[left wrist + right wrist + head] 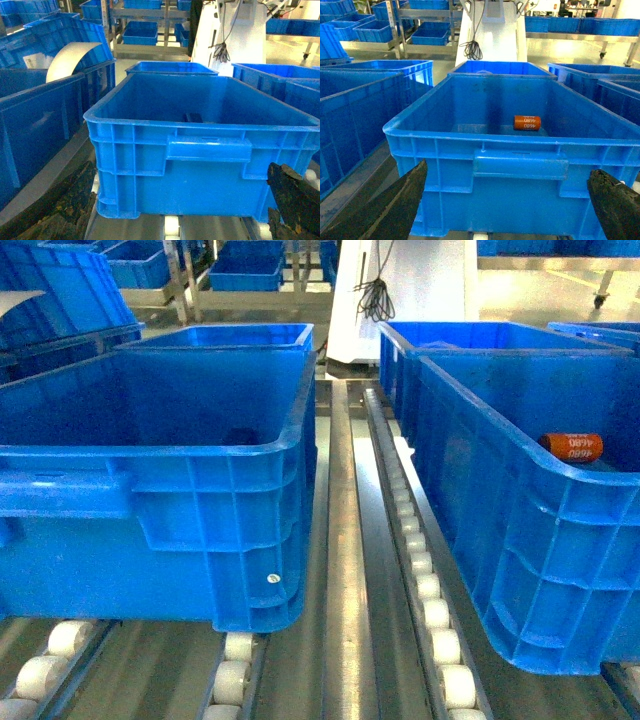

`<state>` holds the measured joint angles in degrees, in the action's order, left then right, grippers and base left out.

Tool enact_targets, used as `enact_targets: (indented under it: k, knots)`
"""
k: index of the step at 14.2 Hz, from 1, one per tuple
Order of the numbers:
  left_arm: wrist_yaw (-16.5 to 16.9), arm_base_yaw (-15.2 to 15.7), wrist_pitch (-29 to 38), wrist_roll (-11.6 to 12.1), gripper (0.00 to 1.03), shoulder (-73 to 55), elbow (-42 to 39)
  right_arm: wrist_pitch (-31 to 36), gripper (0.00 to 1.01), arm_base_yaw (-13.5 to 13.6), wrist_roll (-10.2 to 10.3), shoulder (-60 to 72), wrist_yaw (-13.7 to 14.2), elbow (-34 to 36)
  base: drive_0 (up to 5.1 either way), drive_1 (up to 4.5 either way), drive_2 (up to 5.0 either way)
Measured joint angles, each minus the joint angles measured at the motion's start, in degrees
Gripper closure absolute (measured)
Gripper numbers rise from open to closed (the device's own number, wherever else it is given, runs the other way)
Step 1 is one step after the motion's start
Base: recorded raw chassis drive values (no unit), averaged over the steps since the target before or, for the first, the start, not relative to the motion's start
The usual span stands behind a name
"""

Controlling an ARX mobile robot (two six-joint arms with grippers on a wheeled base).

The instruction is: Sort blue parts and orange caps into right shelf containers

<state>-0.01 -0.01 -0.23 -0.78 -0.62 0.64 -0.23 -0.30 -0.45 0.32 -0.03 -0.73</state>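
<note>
One orange cap lies on its side on the floor of the right bin (520, 540), toward the far wall; it looks light, rigid and smooth, likely to roll, so pinch across its round body. One small dark part (193, 117) sits in the left bin (150, 160). Right gripper (510, 210) is spread wide and empty before the right bin; left gripper (175, 210) likewise.
</note>
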Motion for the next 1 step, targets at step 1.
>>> enact_targets:
  k: [1]
  knots:
    - [0.0, 0.0, 0.0, 0.0, 0.05, 0.0, 0.0, 0.0, 0.03, 0.0, 0.0, 0.0, 0.0, 0.0, 0.0, 0.00, 0.0]
